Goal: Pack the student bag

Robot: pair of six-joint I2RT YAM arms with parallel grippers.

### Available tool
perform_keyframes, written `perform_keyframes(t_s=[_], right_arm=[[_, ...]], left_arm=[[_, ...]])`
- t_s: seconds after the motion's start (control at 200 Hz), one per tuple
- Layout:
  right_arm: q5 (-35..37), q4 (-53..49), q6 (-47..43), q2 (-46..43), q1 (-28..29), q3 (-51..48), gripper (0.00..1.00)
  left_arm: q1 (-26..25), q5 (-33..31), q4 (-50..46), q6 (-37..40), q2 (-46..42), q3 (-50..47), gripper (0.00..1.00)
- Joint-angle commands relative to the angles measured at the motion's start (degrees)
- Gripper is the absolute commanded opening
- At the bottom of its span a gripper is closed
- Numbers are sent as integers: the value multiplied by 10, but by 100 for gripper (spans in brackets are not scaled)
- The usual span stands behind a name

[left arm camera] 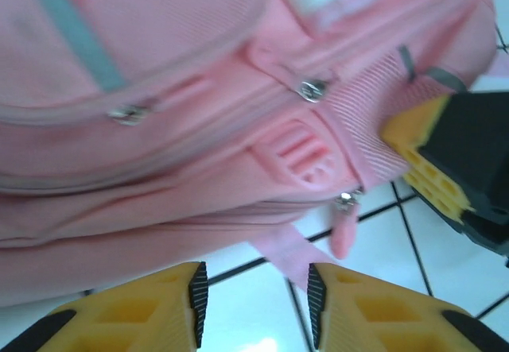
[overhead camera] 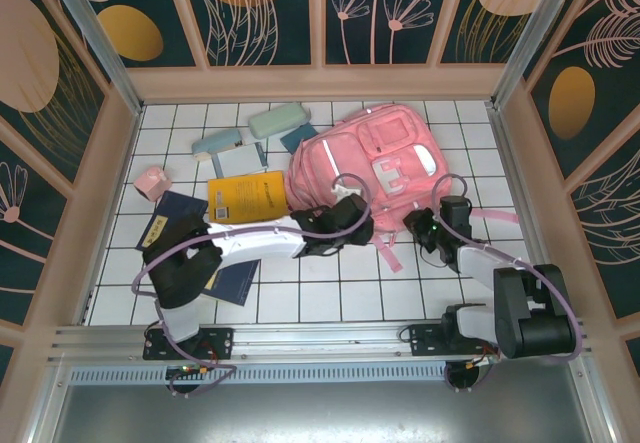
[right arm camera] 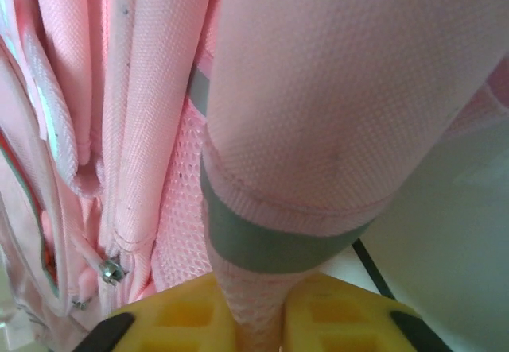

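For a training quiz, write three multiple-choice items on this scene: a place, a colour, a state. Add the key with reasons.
1. The yellow book lies where?
A. on top of the student bag
B. flat beside the bag, on the left arm's side
C. upright against the wall

2. The left gripper has fingers coloured:
A. yellow
B. blue
C. white

3. The right gripper is:
A. open over bare tile
B. shut on the bag's pink fabric
C. shut on a book

Key: B, the top view shows it flat beside the bag; A, the left wrist view shows yellow; B, pink fabric is pinched between its fingers.
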Motion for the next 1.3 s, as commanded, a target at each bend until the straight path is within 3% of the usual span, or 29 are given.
perform_keyframes(t_s=[0.0,0.22,0.665,1.296], right_arm=[[-23,18,0,1,1,-9,1],[-28,11,-3,7,1,-11,0],[-32,24,5,9,1,-24,0],[-29,21,7,0,1,-28,0]], left_arm=[[-14,6,38,16,36,19,31],[-35,2,61,35,84,47,26],[-46,8,13,50,172,136,21],[-45,-11,-15,42,194,153,19]])
